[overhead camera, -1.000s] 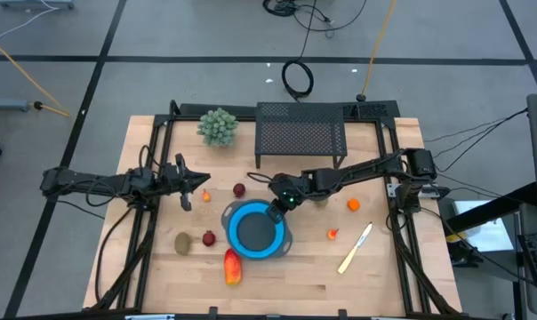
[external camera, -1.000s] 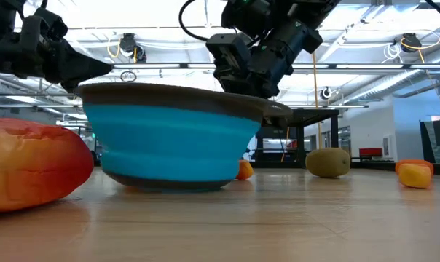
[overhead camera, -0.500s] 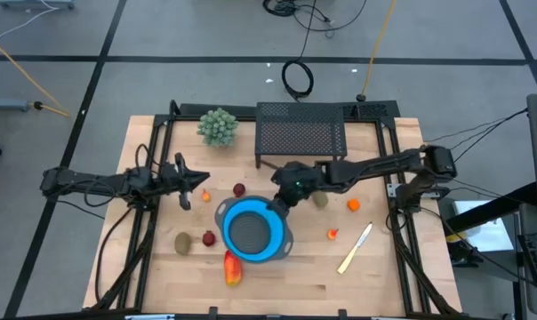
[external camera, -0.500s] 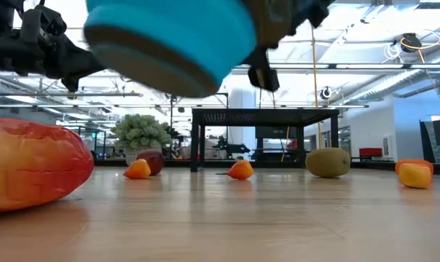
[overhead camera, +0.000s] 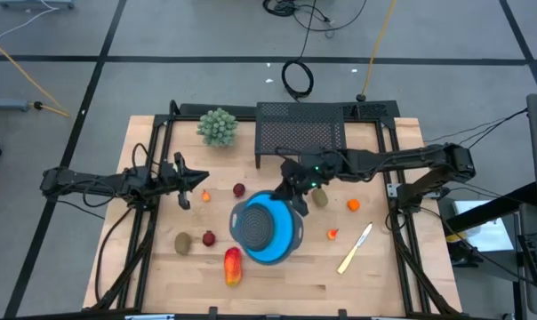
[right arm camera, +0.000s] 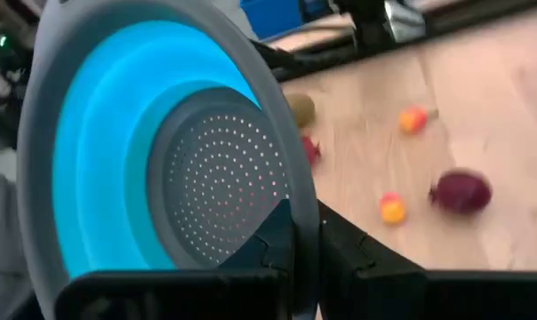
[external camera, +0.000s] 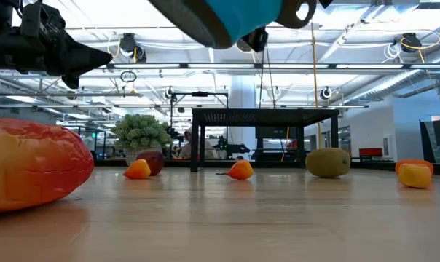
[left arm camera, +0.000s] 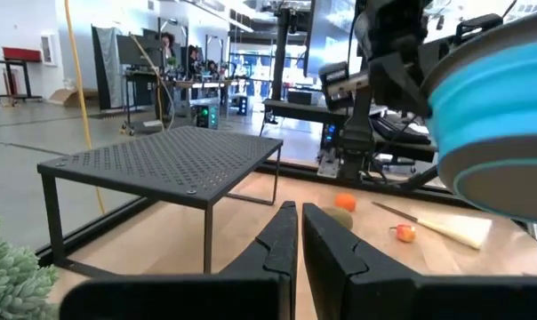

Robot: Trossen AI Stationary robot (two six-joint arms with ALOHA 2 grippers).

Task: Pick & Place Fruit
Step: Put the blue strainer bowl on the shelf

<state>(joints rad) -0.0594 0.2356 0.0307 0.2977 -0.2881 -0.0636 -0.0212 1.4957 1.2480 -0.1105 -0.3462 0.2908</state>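
— What is held by the right gripper (overhead camera: pixel 292 188)?

— The rim of a blue colander (overhead camera: pixel 267 229) with a grey perforated base is clamped between its fingers. The colander is carried tilted above the middle of the bench (overhead camera: pixel 375 276), clear of the wood, as is shown in the low view, where only its underside is seen at the top.

— And the left gripper (overhead camera: pixel 200 179)?

— It is clenched on nothing and is kept above the left part of the bench, near a small orange piece (overhead camera: pixel 205 195).

— Where is the fruit found?

— All of it is scattered on the bench. A large red-yellow oblong (overhead camera: pixel 232 266) lies near the front edge, just beside the colander in the high view. A brown-olive oval (overhead camera: pixel 182 242) and a dark red ball (overhead camera: pixel 208 237) are set left of it. Another dark red ball (overhead camera: pixel 239 189) lies behind the colander. An olive oval (overhead camera: pixel 320 198), an orange piece (overhead camera: pixel 353 204) and a tiny orange bit (overhead camera: pixel 332 235) are placed to the right, near a pale knife (overhead camera: pixel 355 248).

— Is any writing or label to be read?

— None can be made out. A green bushy plant (overhead camera: pixel 218 126) and a black mesh rack (overhead camera: pixel 300 133) are stood at the back of the bench.
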